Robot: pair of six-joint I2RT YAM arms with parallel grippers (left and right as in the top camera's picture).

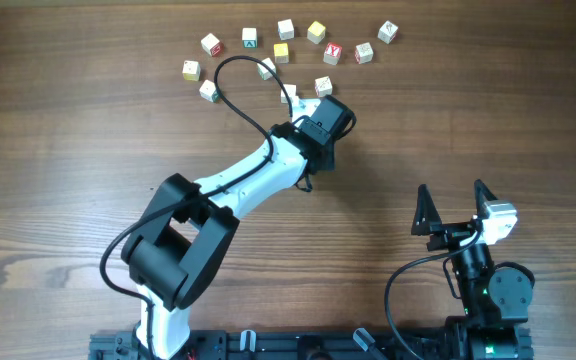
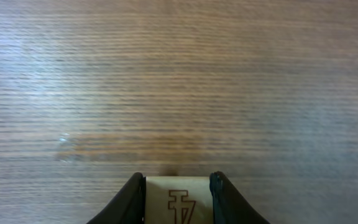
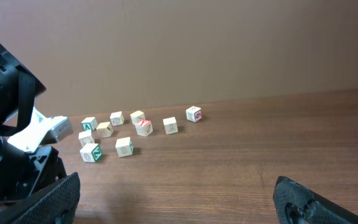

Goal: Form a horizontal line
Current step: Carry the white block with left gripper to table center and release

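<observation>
– At far side of your tbl point(image 1: 88, 130), approx a dozen cubes point(image 1: 281, 52) sit in a loose arc, most apart from each other. Your line's not formed yet: no straight row touching edge to edge that I can make out.
– L claw?
– Your L claw point(image 2: 178, 180) is clamped on one pale cube point(image 2: 178, 200), a finger point(image 2: 126, 205) on each side face. Wrist cam shows a brown engraved mark on cube's top; can't read the letter, it's cut off at frame btm. Bare wood grain ahead of it.
– And where's that over the tbl?
– From overhead, your L arm point(image 1: 258, 170) reaches diag. up to just below the arc's middle, w/ a stray cube point(image 1: 323, 87) just beside its tip. Held cube itself is hidden under the wrist in that view.
– R claw?
– Your R claw point(image 1: 451, 188) is spread wide and empty, raised at the tbl's R side, well apart from the cubes. Its cam looks across the wood at the arc in the distance: a green cube point(image 3: 88, 124) toward the L, a red cube point(image 3: 144, 126) near the middle, and your L arm filling frame's L edge.
</observation>
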